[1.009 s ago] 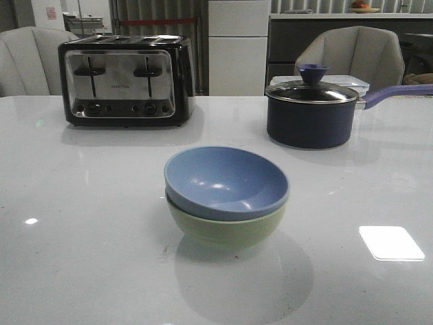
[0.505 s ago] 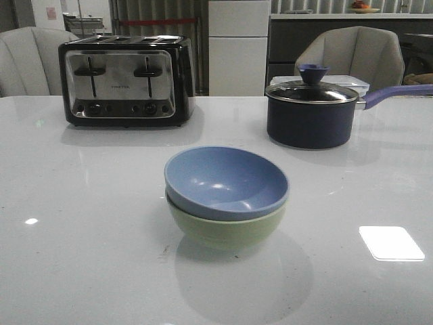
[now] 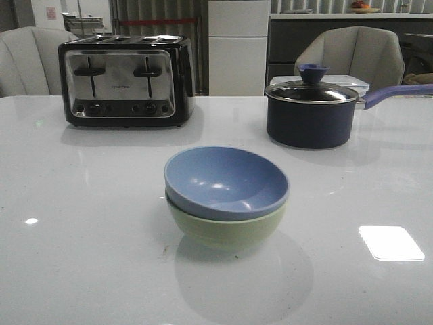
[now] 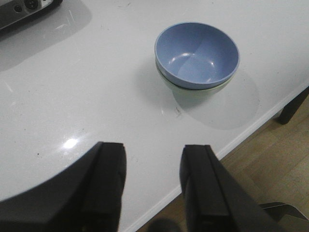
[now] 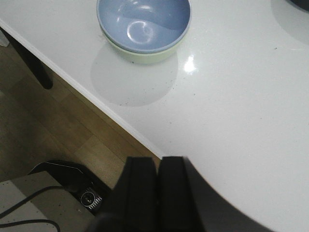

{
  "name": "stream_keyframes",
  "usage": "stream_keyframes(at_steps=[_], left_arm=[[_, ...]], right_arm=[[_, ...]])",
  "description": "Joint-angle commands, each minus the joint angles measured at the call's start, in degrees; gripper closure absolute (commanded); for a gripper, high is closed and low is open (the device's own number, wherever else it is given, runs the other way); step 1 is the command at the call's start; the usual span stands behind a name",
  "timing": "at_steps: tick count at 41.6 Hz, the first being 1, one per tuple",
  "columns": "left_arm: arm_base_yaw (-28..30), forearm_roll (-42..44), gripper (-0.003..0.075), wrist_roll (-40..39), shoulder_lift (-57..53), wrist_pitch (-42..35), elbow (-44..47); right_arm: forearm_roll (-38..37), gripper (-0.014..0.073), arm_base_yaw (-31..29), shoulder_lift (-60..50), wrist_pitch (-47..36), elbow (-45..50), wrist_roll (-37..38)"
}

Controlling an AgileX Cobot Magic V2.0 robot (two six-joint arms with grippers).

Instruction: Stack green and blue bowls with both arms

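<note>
Blue bowl point(image 3: 226, 181) sits nested in green bowl point(image 3: 226, 229) — stack looks done. Left gripper point(image 4: 152, 186) spread and empty, right gripper point(image 5: 158, 186) pressed together, holding nothing; the bowls lie well ahead of both. Best practice now — hold both arms clear of the table point(image 3: 81, 237), no contact with the stack.

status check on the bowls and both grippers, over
Left gripper open, empty. Right gripper shut, empty. Blue bowl nested in green bowl, both arms clear. Nothing in the way.
</note>
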Motion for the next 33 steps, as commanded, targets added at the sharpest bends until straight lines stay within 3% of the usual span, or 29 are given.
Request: stream_keyframes(at_steps=[1, 9, 33], left_arm=[[-0.3, 0.2, 0.0496, -0.5, 0.2, -4.1, -1.6], [-0.3, -0.3, 0.0629, -0.5, 0.2, -4.1, -1.6], [0.4, -0.2, 0.0627, -0.5, -0.6, -4.6, -1.3]], right_arm=[[-0.3, 0.0545, -0.1, 0.1, -3.4, -1.6, -0.2], [-0.3, 0.0537, -0.1, 0.1, -3.0, -1.6, -0.2], [-0.3, 0.0537, -0.1, 0.1, -2.9, -1.6, -0.2]])
